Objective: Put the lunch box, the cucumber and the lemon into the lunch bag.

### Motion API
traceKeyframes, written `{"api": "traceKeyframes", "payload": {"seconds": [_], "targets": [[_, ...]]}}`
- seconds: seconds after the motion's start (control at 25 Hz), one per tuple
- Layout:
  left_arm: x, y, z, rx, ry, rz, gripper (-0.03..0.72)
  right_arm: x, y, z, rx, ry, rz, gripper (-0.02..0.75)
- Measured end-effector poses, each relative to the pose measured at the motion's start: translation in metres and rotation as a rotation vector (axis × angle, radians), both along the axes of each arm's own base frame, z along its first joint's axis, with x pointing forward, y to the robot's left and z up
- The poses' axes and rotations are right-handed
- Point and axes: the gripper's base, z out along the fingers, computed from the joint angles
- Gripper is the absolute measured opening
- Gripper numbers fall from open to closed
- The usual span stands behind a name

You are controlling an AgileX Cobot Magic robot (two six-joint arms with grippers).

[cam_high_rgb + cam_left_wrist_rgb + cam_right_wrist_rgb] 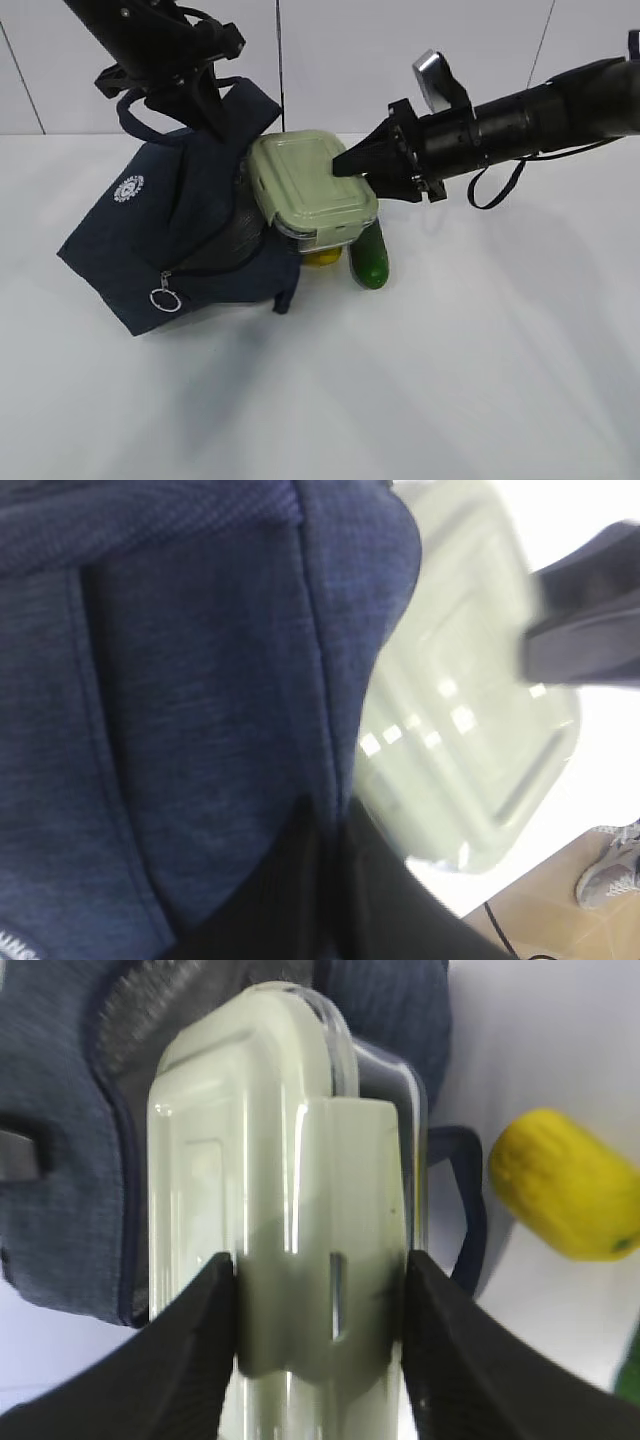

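Observation:
The navy lunch bag [150,240] lies tilted on the white table, its mouth facing right. My left gripper [205,105] is shut on the bag's upper edge fabric [200,680] and holds it up. My right gripper [352,165] is shut on the lunch box [310,185], its fingers [190,1340] clamped on the pale green lid's side clip [320,1260]; the box's left end is at the bag's mouth. The lemon [322,258] lies under the box, and also shows in the right wrist view [560,1195]. The cucumber [369,258] lies beside the lemon.
The bag's zip ring pull [165,298] hangs at its front corner, the round white logo [128,188] on its side. A loop handle [465,1210] curls on the table by the lemon. White table [450,380] stretches in front and to the right.

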Motion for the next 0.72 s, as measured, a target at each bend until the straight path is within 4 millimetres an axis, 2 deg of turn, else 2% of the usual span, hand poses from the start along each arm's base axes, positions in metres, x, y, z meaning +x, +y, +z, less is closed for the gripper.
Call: {"api": "traceKeyframes", "payload": {"seconds": [0.2, 0.44, 0.72], "targets": [[0.000, -0.001, 0.000, -0.008, 0.004, 0.000, -0.006, -0.004, 0.025, -0.005, 0.036, -0.022, 0.044, 0.368], [-0.001, -0.002, 0.001, -0.020, 0.007, 0.000, -0.006, -0.001, 0.029, -0.004, 0.092, -0.041, 0.013, 0.368], [-0.001, -0.003, 0.001, -0.033, 0.012, 0.000, -0.006, 0.004, 0.043, -0.019, 0.176, -0.023, -0.033, 0.368]]}}
